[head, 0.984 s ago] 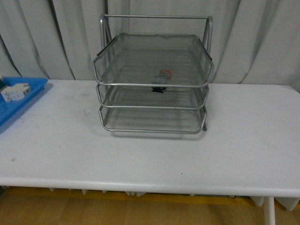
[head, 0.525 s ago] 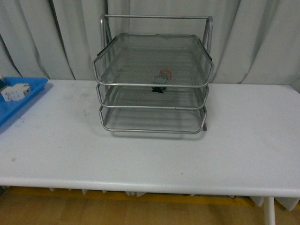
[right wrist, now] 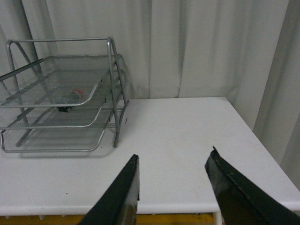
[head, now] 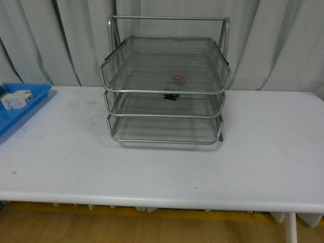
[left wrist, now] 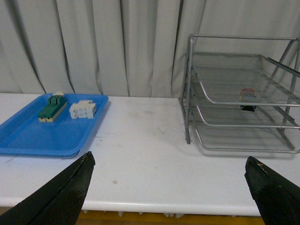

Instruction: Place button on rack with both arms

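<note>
The silver wire-mesh rack (head: 164, 91) stands at the back middle of the white table (head: 162, 162). The button (head: 175, 83) sits inside the rack behind the top tier's front rim, red cap up and dark body below, seen through the mesh. It also shows in the left wrist view, button (left wrist: 247, 95) in rack (left wrist: 239, 93), and in the right wrist view, button (right wrist: 75, 93) in rack (right wrist: 61, 93). My left gripper (left wrist: 168, 157) is open and empty over the table's front edge. My right gripper (right wrist: 174, 153) is open and empty, to the right of the rack. Neither arm shows in the front view.
A flat blue tray (left wrist: 47, 136) lies at the table's left end, blue tray (head: 30, 101), holding a white block (left wrist: 83, 109) and a green-and-cream strip (left wrist: 51, 107). Grey curtains hang behind the table. The table's right edge (right wrist: 262, 150) is near my right gripper.
</note>
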